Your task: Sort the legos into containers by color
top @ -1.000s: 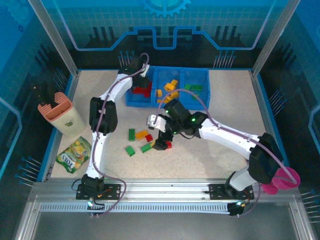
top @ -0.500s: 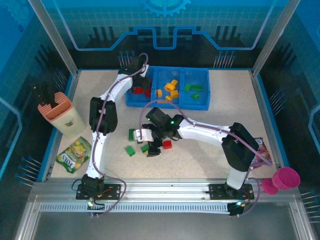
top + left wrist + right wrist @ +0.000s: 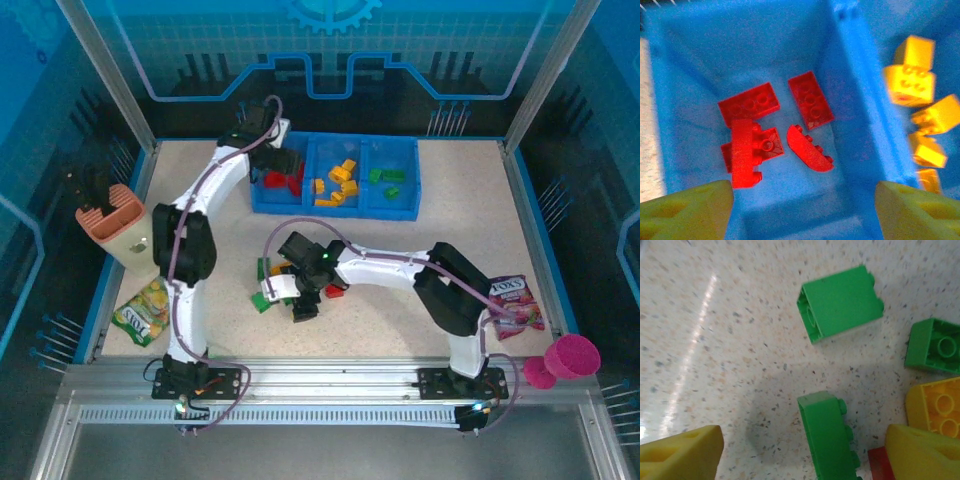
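Speckled table (image 3: 450, 230): blue tray (image 3: 400, 212) looks mostly sorted. Left end effector (image 3: 802, 210) is apart and empty, red legos (image 3: 755, 135) directly below it. Right end effector (image 3: 805, 452) is apart, straddling a green lego (image 3: 827, 432); a few loose legos (image 3: 840, 302) just beside it are still unsorted.

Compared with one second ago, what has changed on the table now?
The right claw moved left across the table and now hangs open over a green brick. The left claw opened above the red bricks in the tray. The tray and pink cup stayed put.
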Motion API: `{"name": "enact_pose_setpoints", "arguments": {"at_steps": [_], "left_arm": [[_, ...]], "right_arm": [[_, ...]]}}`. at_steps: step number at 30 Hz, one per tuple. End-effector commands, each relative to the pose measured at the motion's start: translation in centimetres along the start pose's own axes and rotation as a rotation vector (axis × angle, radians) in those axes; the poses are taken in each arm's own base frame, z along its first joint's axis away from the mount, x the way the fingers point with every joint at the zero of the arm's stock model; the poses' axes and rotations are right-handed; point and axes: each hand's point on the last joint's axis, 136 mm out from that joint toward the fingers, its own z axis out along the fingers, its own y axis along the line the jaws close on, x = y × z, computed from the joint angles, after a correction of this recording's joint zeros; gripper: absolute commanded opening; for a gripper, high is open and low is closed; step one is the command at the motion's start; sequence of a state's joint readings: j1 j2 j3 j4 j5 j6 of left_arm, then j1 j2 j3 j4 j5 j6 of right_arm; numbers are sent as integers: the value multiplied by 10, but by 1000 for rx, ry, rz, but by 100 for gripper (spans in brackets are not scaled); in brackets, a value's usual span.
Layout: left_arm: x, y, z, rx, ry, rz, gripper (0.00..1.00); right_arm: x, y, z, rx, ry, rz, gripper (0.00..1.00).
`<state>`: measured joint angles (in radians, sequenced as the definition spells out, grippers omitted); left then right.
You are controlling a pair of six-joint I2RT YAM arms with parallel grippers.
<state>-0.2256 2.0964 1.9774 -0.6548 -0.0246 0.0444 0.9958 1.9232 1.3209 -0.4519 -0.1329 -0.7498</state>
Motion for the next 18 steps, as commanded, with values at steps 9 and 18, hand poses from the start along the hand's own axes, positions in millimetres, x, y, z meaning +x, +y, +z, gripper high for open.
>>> {"name": "enact_pose_setpoints", "arguments": {"at_steps": [9, 18], "left_arm": [[26, -18, -149, 47, -158, 0, 78], [64, 9, -210, -92, -306, -19, 99]], "right_arm": [[22, -1, 29, -10, 157, 26, 59], [21, -10, 22, 19, 178, 54, 18]]}}
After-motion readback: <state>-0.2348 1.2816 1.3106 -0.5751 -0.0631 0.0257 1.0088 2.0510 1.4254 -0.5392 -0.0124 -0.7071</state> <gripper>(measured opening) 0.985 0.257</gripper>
